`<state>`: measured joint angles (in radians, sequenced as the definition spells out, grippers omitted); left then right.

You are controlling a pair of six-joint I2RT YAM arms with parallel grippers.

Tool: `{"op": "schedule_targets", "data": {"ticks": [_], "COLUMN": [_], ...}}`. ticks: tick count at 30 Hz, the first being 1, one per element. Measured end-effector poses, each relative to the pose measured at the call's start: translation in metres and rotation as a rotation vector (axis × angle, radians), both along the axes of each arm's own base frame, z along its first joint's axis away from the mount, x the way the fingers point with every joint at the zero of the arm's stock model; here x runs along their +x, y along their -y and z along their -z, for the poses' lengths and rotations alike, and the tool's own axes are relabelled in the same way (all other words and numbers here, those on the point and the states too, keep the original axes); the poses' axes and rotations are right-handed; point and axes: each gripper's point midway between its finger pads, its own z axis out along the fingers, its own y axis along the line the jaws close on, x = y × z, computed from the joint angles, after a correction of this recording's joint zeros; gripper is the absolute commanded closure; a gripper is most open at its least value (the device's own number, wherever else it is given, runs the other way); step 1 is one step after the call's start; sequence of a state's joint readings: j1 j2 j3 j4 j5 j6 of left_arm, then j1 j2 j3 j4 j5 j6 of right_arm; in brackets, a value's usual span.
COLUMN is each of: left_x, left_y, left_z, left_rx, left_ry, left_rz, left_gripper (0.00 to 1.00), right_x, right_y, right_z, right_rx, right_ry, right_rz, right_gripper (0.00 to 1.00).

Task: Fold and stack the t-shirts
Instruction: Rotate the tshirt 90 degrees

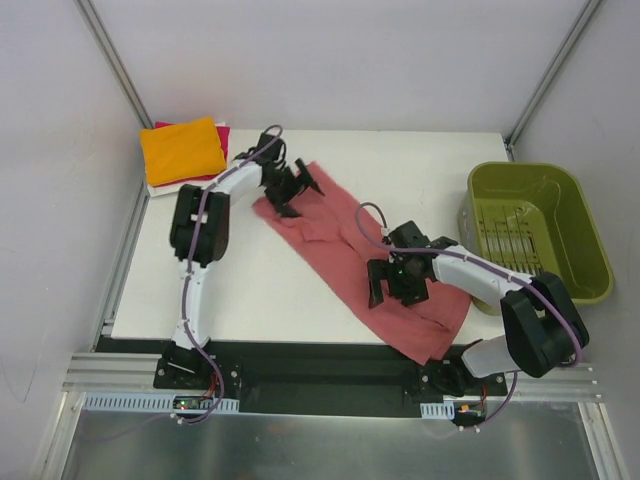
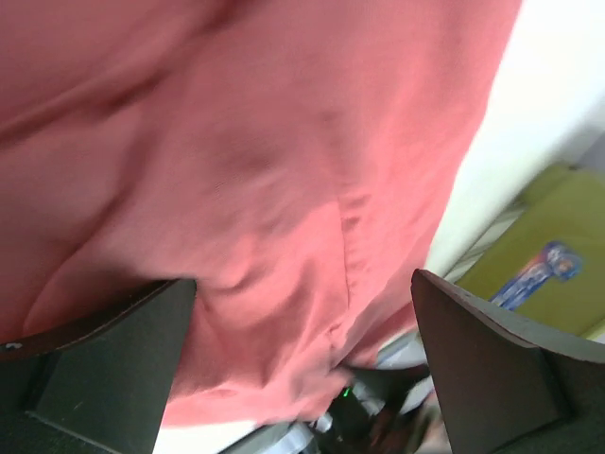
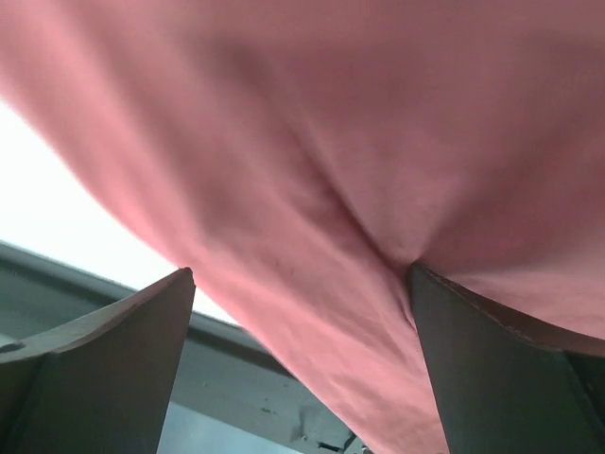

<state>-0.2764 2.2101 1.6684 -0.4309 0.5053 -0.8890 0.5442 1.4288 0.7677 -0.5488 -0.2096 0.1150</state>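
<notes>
A large dusty salmon-red t-shirt [image 1: 340, 235] lies crumpled in a diagonal band across the white table [image 1: 270, 290], its lower end hanging over the near edge. My left gripper [image 1: 295, 190] is open over the shirt's upper left end. In the left wrist view the gripper [image 2: 298, 284] has its fingers wide apart above the cloth [image 2: 265, 170]. My right gripper [image 1: 395, 285] is open over the shirt's lower part. In the right wrist view this gripper [image 3: 298, 274] stands spread over the cloth [image 3: 359, 142]. A folded orange shirt [image 1: 182, 150] tops a stack with magenta [image 1: 222, 130] and white [image 1: 155, 187] edges showing at the back left.
An olive-green plastic basket [image 1: 535, 230] stands at the table's right edge and shows blurred in the left wrist view [image 2: 558, 255]. Grey walls and metal frame posts enclose the table. A black rail runs along the near edge.
</notes>
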Motion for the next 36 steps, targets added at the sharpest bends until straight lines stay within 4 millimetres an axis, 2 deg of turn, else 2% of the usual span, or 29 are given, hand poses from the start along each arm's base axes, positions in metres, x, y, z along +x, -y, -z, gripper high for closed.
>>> {"op": "schedule_targets", "data": {"ticks": [3,5,7,10,13,16,21,24,26,29,33,36], "left_x": [0.071,0.117,0.143,0.152,0.162,0.175,0.191,0.193,0.191,0.186,0.163,0.132], "left_y": [0.049,0.088,0.115,0.141,0.144,0.138,0.121,0.113,0.110,0.103,0.097,0.090], "left_z": [-0.008,-0.014,-0.016,-0.014,-0.018,-0.022,-0.028,-0.038,-0.052,-0.089,-0.172,-0.244], "left_rx": [-0.081,-0.167,-0.239,-0.314,-0.337,-0.321,-0.262,-0.229,-0.214,-0.201,-0.206,-0.220], "left_ry": [0.128,0.233,0.328,0.373,0.414,0.464,0.526,0.553,0.573,0.626,0.740,0.848], "left_rz": [0.019,0.028,0.018,-0.033,-0.081,-0.124,-0.179,-0.180,-0.168,-0.144,-0.085,-0.032], "left_gripper": [0.01,0.01,0.01,0.01,0.01,0.01,0.01,0.01,0.01,0.01,0.01,0.01], "right_x": [-0.012,-0.020,-0.026,-0.027,-0.021,-0.014,-0.007,-0.003,-0.001,0.001,0.004,0.003], "right_y": [-0.014,-0.033,-0.055,-0.090,-0.118,-0.124,-0.109,-0.100,-0.093,-0.081,-0.063,-0.051], "right_z": [-0.002,-0.004,-0.005,-0.010,-0.019,-0.030,-0.042,-0.061,-0.076,-0.095,-0.104,-0.101], "right_rx": [0.044,0.084,0.118,0.146,0.172,0.181,0.117,0.113,0.124,0.130,0.097,0.063], "right_ry": [-0.011,-0.004,0.002,-0.007,0.010,0.046,0.100,0.165,0.222,0.298,0.362,0.376], "right_rz": [-0.061,-0.134,-0.208,-0.297,-0.343,-0.346,-0.309,-0.267,-0.234,-0.178,-0.114,-0.081], "right_gripper": [0.00,0.00,0.01,0.00,0.01,0.00,0.00,0.01,0.00,0.00,0.00,0.00]}}
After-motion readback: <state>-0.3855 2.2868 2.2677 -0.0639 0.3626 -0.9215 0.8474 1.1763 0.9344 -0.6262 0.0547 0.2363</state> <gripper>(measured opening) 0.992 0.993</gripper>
